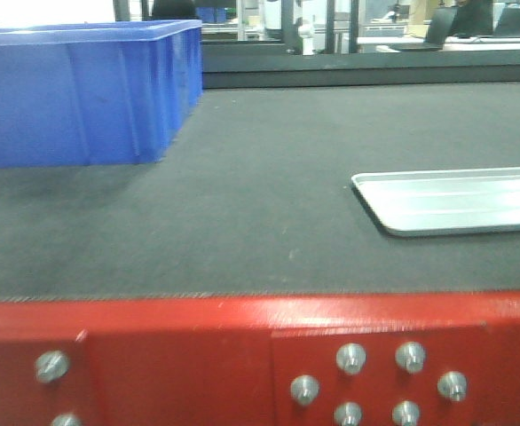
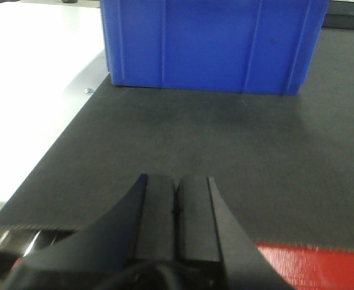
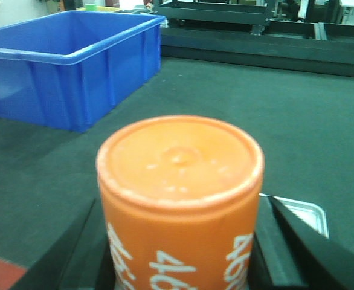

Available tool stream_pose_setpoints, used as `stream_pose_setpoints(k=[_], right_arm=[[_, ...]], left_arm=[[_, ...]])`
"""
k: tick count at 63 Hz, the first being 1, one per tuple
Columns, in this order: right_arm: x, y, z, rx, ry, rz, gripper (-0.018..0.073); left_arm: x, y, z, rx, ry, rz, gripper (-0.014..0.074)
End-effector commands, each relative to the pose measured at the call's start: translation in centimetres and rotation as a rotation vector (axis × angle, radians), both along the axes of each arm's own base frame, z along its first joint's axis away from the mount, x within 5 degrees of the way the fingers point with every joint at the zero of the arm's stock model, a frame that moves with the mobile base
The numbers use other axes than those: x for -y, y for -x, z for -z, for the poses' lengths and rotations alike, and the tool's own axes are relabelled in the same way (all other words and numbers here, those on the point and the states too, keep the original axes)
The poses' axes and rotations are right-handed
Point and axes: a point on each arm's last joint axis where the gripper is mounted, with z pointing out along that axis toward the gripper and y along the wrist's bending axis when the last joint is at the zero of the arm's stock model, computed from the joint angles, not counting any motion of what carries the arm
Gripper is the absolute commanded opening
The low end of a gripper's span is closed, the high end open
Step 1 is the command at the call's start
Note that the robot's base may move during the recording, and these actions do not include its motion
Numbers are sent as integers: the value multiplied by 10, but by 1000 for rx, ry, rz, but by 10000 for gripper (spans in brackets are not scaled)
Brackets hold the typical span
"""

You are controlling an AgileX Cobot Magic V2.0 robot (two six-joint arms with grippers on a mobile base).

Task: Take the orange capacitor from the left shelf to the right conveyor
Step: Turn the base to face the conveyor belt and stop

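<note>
Right gripper (image 3: 182,257): jaws clenched on the capacitor (image 3: 180,166), one dark finger on each side of the can, end cap facing the wrist cam. It hangs in front of the conveyor (image 1: 242,204), short of the red edge (image 1: 198,328). The front cam doesn't catch it, so its height is unclear. Left gripper (image 2: 176,187): jaws pressed together, nothing between them, also held up short of the belt. Further in there's a silver tray (image 1: 455,200) on the right. Far left is a blue bin (image 1: 74,98). Shelf isn't in any view. My read on handling: the can is rigid, so it takes a firm squeeze with no crush risk. The sleeve looks smooth and could slip or twist in the pads. Weight is probably moderate. Best hold is the mid side wall, as it is now. Put it down upright on its flat end on bare belt, clear of tray and bin. If it tips it will roll, and the textured belt should help stop that.
</note>
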Motion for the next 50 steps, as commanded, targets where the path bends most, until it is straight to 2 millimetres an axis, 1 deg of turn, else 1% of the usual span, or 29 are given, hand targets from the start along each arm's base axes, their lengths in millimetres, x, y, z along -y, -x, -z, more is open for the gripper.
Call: stream_pose_setpoints(k=[1,50], right_arm=[[0,1,-19,123,-19,-1,130],[0,1,-19,123,-19,-1,130]], left_arm=[[0,-2,-8,76,4,1,-127],[0,-2,-8,76,4,1,-127]])
